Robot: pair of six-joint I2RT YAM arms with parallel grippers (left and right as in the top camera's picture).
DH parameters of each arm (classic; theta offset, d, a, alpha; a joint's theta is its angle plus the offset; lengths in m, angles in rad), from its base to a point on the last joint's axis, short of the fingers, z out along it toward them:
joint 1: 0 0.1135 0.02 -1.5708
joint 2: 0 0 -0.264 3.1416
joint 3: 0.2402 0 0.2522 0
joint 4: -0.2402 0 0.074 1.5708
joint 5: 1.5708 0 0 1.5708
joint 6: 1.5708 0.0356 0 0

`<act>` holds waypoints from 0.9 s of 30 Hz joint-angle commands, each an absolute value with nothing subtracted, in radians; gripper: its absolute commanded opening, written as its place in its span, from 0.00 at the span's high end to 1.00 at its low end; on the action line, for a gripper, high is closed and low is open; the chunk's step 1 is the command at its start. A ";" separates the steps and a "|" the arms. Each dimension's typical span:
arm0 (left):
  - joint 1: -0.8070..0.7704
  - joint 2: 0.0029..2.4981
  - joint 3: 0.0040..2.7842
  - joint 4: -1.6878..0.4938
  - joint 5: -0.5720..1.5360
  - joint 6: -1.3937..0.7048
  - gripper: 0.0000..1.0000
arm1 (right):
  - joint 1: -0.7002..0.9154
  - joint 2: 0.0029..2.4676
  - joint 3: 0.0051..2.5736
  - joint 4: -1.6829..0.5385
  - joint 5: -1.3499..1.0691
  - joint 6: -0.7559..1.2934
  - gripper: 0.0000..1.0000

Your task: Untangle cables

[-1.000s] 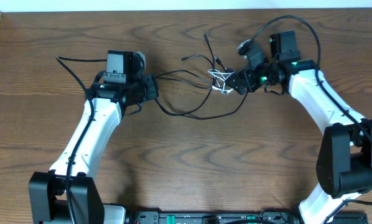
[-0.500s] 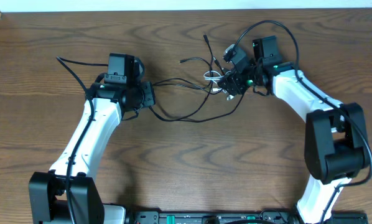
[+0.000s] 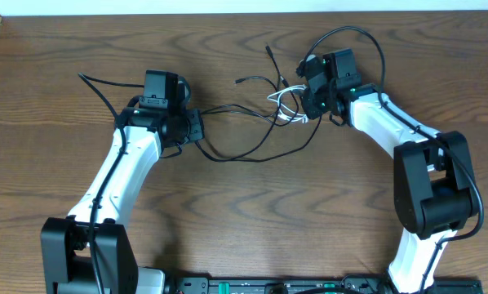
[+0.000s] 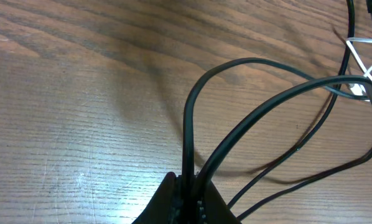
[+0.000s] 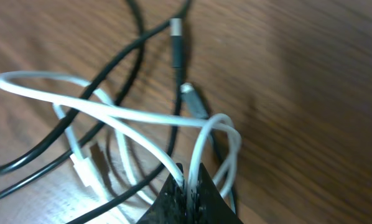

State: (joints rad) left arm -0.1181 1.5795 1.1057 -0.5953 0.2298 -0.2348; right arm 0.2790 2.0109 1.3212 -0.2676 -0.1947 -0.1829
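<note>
Wooden table (image 3: 244,229), mid-untangle: left gripper (image 4: 187,186) clamped on black cable (image 4: 187,124), right gripper (image 5: 189,180) on white cable (image 5: 111,110); loops crossed near the middle, unseparated.

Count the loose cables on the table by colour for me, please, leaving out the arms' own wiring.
black cable: 2
white cable: 1
Total: 3 cables, as far as the tangle lets me tell.
</note>
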 commanded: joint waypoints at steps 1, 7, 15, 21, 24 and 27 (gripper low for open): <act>-0.117 1.588 1.094 -0.597 0.216 -0.222 0.92 | 0.266 1.900 1.328 -0.265 -0.103 -0.053 0.99; -0.117 1.588 1.094 -0.597 0.216 -0.222 0.92 | 0.221 1.660 1.328 -0.270 0.044 0.073 0.99; -0.117 1.588 1.094 -0.607 0.128 -0.253 0.92 | 0.072 1.408 1.328 -0.278 0.039 0.154 0.99; -0.117 1.588 1.094 -0.651 -0.013 -0.300 0.92 | -0.055 1.352 1.328 -0.284 0.006 0.190 0.99; -0.117 1.588 1.094 -0.657 -0.047 -0.302 0.92 | -0.135 1.355 1.328 -0.293 -0.050 0.215 0.99; -0.117 1.588 1.094 -0.654 -0.049 -0.312 0.92 | -0.206 1.369 1.328 -0.311 -0.161 0.231 0.99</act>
State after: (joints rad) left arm -0.1204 1.5795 1.1049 -0.6518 0.0078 -0.2901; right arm -0.1547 1.3617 1.3209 -0.3027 -0.0490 0.1894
